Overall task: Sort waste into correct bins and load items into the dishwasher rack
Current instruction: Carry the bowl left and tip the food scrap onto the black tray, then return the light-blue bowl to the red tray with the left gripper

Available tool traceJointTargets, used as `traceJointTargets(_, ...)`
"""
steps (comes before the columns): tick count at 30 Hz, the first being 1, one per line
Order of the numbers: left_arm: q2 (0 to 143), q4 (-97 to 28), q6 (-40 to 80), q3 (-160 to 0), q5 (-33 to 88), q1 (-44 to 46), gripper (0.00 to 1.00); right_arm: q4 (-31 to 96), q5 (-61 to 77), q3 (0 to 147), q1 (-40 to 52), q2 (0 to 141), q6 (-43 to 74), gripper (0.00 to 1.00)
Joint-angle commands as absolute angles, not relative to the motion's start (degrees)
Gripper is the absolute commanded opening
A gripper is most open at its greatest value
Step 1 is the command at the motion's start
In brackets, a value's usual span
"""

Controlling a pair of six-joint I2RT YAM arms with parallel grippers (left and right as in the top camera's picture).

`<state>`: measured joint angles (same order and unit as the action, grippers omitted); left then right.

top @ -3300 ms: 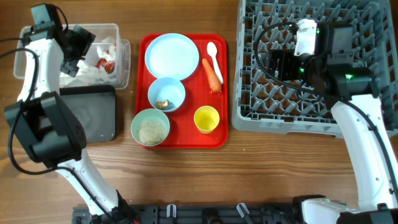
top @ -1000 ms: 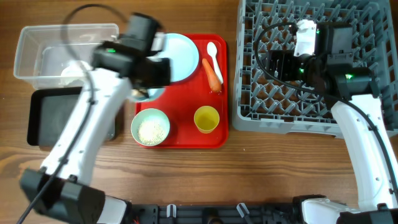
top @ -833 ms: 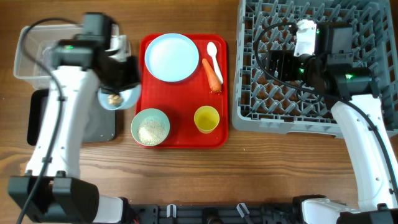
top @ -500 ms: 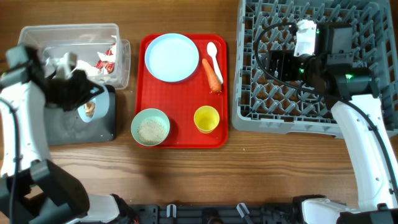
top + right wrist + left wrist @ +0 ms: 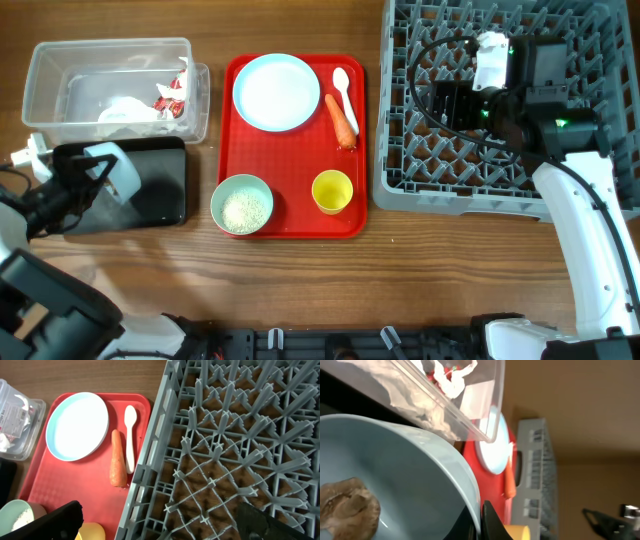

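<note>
The pale blue bowl (image 5: 120,172) has moved from the red tray (image 5: 297,205) to over the black tray (image 5: 160,192). The left gripper (image 5: 476,525) clamps its rim. The right gripper (image 5: 155,527) hangs open.

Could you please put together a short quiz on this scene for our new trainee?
1. True or false: the carrot lies beside the spoon on the red tray.
2. What does the left pincer hold? A) the cup B) the blue bowl C) the plate
3. Fill in: the green bowl holds ___.
Key: 1 true; 2 B; 3 rice.
</note>
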<state>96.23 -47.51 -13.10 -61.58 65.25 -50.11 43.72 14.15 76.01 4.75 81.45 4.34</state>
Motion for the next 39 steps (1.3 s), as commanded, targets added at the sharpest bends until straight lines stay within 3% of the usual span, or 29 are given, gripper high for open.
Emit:
traceJointTargets(1, 100.1, -47.1, -14.5, -60.9, 77.2, -50.8, 0.04, 43.8, 15.1, 77.3, 4.6, 82.0, 4.9, 1.00)
traceJointTargets(9, 103.0, -47.0, -6.9, -61.0, 86.6, -51.2, 0.04, 43.8, 15.1, 77.3, 4.6, 82.0, 4.9, 1.00)
traceJointTargets(21, 102.6, -45.1, -2.5, -61.8, 86.5, -52.1, 0.04, 44.0, 15.1, 77.3, 4.6, 82.0, 4.8, 1.00)
traceJointTargets(26, 97.3, -45.2, -2.5, -65.2, 83.6, -46.8, 0.04, 44.2, 15.0, 77.3, 4.6, 82.0, 4.9, 1.00)
traceJointTargets(31, 87.3, -44.2, 2.3, -71.5, 63.3, -33.5, 0.04, 44.2, 14.9, 77.3, 4.6, 82.2, 4.9, 1.00)
traceJointTargets(39, 83.3, -37.6, 8.4, -72.3, 19.2, -1.3, 0.04, 44.4, 14.9, 77.3, 4.6, 82.2, 4.9, 1.00)
